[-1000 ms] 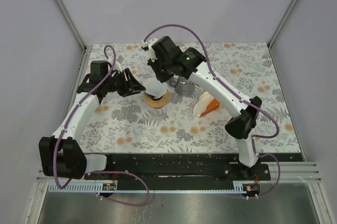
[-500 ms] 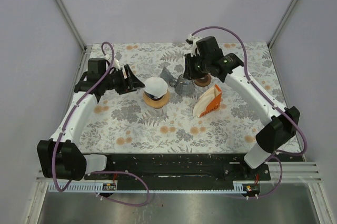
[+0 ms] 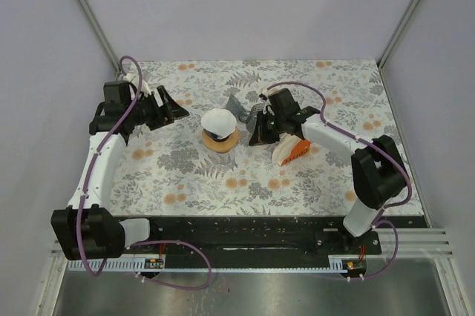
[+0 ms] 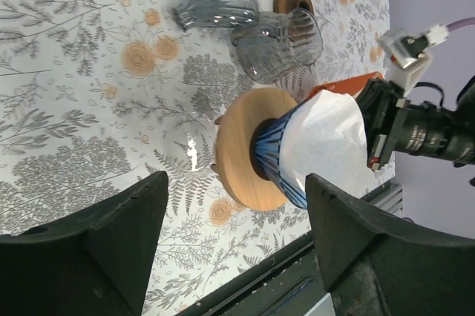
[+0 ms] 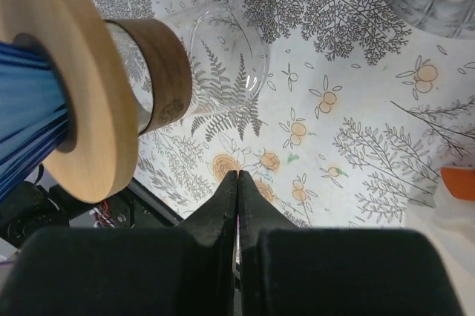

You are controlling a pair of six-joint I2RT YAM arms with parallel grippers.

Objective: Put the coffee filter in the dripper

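Both arms have backed off! The white paper coffee filter (image 3: 219, 118) sits in the blue ribbed dripper with wooden collar (image 4: 269, 159). The left gripper (image 3: 174, 104) has retreated, jaws released. The right gripper (image 3: 254, 136) has swung low, jaws clenched on nothing. Placement looks done.

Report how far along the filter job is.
Done: the white filter sits inside the blue dripper on its wooden stand. In hand: nothing; the left gripper is open, the right gripper has its jaws shut empty, both apart from the dripper. Left: nothing apparent.
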